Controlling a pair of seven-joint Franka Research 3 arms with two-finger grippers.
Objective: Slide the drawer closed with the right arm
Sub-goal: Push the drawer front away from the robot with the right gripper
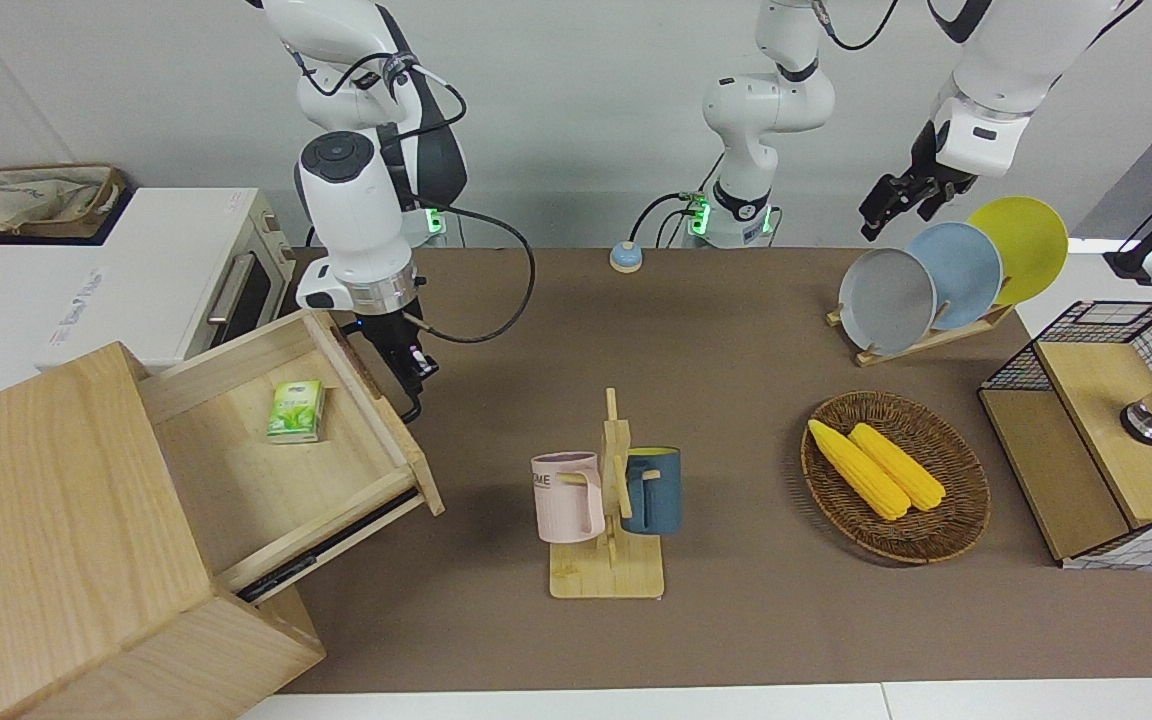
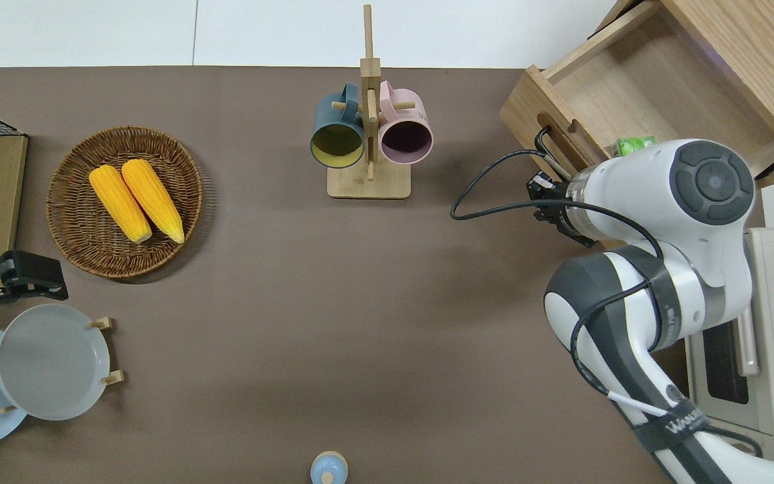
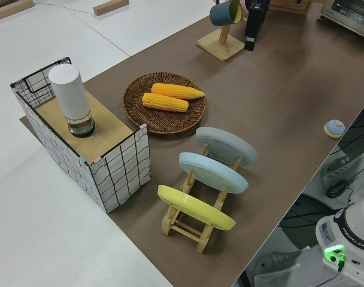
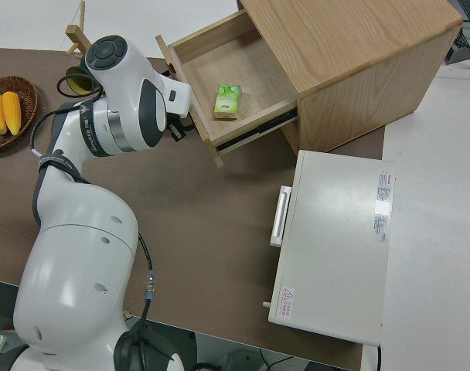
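The drawer (image 1: 266,480) stands pulled out of the pale wood box (image 1: 56,500) at the right arm's end of the table. A green packet (image 1: 296,410) lies inside it. The black bar handle (image 2: 547,144) runs along the drawer's front. My right gripper (image 1: 414,385) hangs low right at that front, by the end of the handle nearer to the robots; in the overhead view the right gripper (image 2: 545,195) sits just beside the drawer front. Whether it touches the front or the handle is unclear. My left arm is parked, its gripper (image 1: 886,205) raised.
A white toaster oven (image 1: 186,280) stands beside the box, nearer to the robots. A mug rack (image 1: 608,500) with two mugs stands mid-table, close to the drawer's front corner. A corn basket (image 1: 896,480), plate rack (image 1: 936,275) and wire cabinet (image 1: 1106,440) are toward the left arm's end.
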